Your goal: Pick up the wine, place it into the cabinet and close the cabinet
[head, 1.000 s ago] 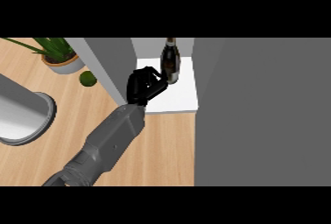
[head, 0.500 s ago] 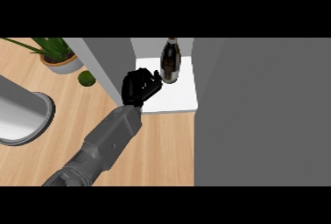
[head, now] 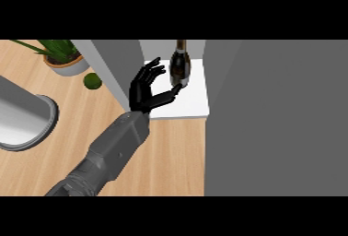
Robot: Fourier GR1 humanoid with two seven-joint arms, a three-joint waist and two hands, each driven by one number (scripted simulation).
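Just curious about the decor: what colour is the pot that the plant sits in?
Light grey with an orange-tan rim, in the head view: plant pot.

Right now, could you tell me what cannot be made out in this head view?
- Wine bottle: its top is cut off by the view's upper edge; no label can be read.
- Cabinet door: a grey panel fills the right side and hides whatever lies behind it.
- Right hand: not in view at all.
- Left hand: open beside the bottle; whether the thumb touches it is unclear.
- Potted plant: leaves cut off at the top.
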